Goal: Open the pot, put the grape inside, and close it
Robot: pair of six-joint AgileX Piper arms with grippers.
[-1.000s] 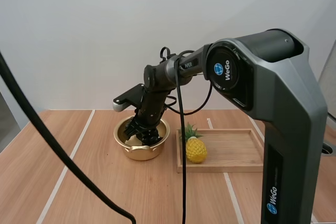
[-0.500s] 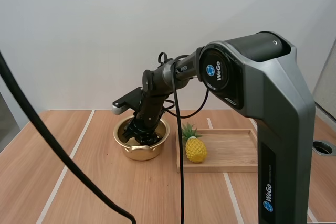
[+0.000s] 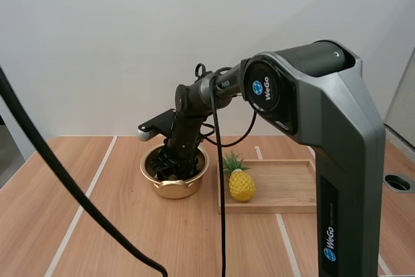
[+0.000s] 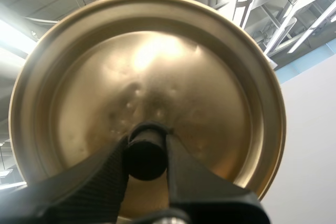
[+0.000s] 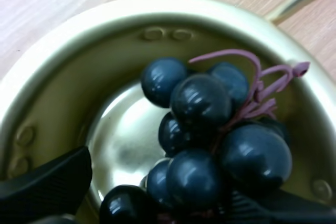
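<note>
On the right arm (image 3: 324, 128) you can read "WeGo" in white, twice, each next to a little blue globe. As for the grapes (image 5: 210, 135), they're dark blue and glossy with a pinkish stem, lying inside the gold pot (image 5: 63, 77) beside the wooden tray (image 3: 285, 189). The right gripper (image 5: 157, 182) is down in the pot, fingers spread wide either side of the bunch. The left gripper (image 4: 147, 149) is clamped on the black knob (image 4: 146, 158) of the lid (image 4: 157, 61).

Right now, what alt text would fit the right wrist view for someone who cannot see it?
A bunch of dark blue grapes with a purple stem lies inside a round golden metal pot, between the open black fingers of the right gripper.
</note>
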